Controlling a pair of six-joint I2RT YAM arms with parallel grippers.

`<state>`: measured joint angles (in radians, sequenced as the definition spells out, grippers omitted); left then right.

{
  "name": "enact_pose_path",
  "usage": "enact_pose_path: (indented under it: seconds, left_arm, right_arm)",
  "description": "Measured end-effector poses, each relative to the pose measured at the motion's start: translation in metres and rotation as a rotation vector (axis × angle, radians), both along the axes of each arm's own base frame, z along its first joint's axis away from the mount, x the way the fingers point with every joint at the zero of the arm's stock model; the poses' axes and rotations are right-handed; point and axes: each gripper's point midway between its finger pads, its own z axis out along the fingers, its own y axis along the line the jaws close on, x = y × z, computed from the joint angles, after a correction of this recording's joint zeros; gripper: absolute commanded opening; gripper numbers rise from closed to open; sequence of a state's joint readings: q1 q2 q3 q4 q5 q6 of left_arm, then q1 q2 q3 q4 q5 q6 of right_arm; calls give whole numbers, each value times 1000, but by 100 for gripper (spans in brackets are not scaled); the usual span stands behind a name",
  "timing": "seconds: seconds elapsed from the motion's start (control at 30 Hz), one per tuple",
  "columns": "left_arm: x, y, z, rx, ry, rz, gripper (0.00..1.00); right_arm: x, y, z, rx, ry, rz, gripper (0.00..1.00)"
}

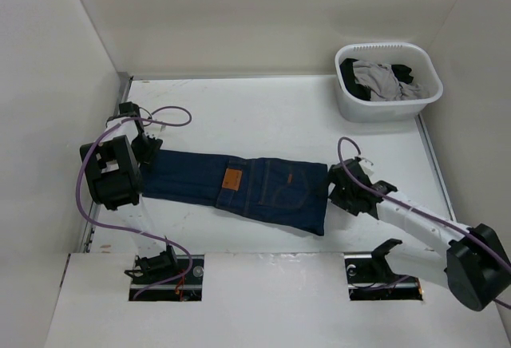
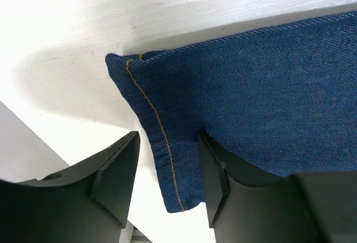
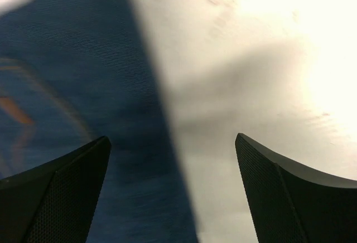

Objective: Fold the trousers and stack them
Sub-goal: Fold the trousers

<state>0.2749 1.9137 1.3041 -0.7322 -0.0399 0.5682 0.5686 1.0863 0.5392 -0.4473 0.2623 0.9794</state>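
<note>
Trousers: The dark navy jeans point(image 1: 239, 188) lie flat across the middle of the white surface point(image 1: 263, 116), stretched left to right between the two arms.
Denim details: A small tan patch point(image 1: 232, 179) shows about midway along the cloth, with a stitched back pocket point(image 1: 281, 191) just to its right.
Left end: The narrow end reaches the left arm, and its hem point(image 2: 159, 137), sewn with orange thread, lies against the surface.
Left pincer: The left pincer point(image 2: 168, 137) is spread, with one finger on either side of the hem corner. The outer finger point(image 2: 111, 179) stands clear of the cloth with bare surface between them, while the inner finger point(image 2: 220, 179) sits right at the denim, on or just over it.
Right end: The wider end of the trousers stops beside the right arm, and its edge runs roughly straight from far to near.
Right pincer: The right pincer point(image 3: 173, 138) is spread wide and straddles that edge. One finger point(image 3: 56, 198) is over the blue cloth and the other point(image 3: 295, 198) over the bare surface. The right wrist view is blurred, so whether either finger touches anything cannot be told.
Basket: A white basket point(image 1: 415, 104) stands at the far right corner, well apart from the trousers.
Basket contents: It holds a light grey garment point(image 1: 382, 77) and a black garment point(image 1: 352, 74), bunched together.
Cables: Purple cables point(image 1: 169, 116) loop around the left arm and trail along the right arm.
</note>
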Motion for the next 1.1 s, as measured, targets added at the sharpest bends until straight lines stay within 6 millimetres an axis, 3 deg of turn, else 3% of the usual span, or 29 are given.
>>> enact_pose_path:
  seconds: [0.13,0.23,0.33,0.47,0.5,0.57,0.7,0.9,1.0,1.1]
  left_arm:
    - [0,0,0,-1,0,3,45]
    - [0,1,0,-8,-4,15,46]
    - [-1,3,1,-16,-11,30,47]
    - [-2,6,1,-29,-19,47,49]
    - [-2,7,1,-34,-21,53,49]
    - [-4,8,1,-51,-22,65,49]
    - [-8,2,5,-106,-11,80,50]
    - [-2,-19,15,-134,-29,49,50]
    - [3,-35,18,-144,-37,16,50]
    - [6,-49,18,-157,-35,-12,50]
  right_arm:
    - [-2,-2,-14,54,57,-2,89]
    - [4,15,-13,123,52,35,82]
    - [6,39,-14,203,59,103,57]
    - [2,50,-17,251,95,138,9]
    - [2,49,-15,265,98,137,3]
    - [5,41,-6,291,89,123,0]
    - [22,1,34,281,23,57,0]
    - [46,-49,133,105,-85,95,0]
    - [51,-48,177,15,-107,160,0]
    - [59,-28,212,-59,-117,249,0]
